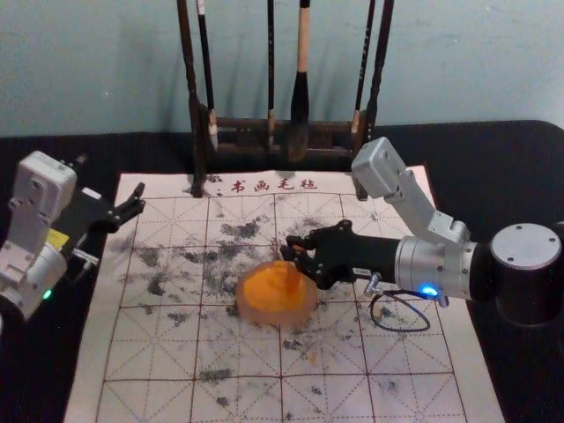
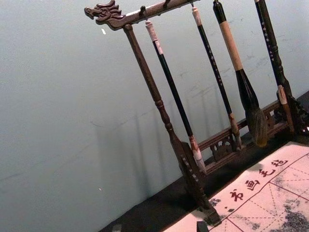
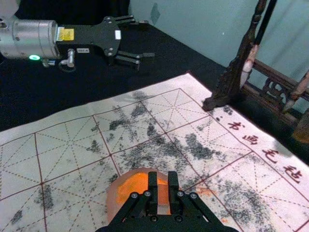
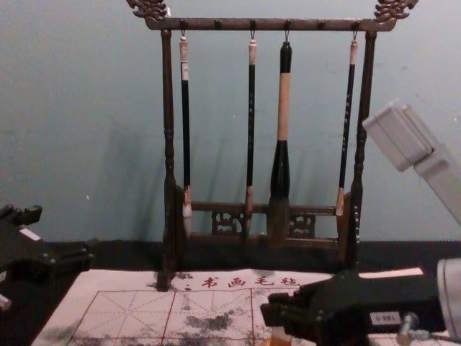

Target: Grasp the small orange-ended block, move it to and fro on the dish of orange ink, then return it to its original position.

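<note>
Center of the head view, round pale dish, orange ink inside. Right gripper at the dish's upper right, fingers pinching the small block. Block sits over the ink's right part; can't tell if touching. Left gripper parked at left of frame, fingers spread. Brush rack stands top center, brushes hanging.
</note>
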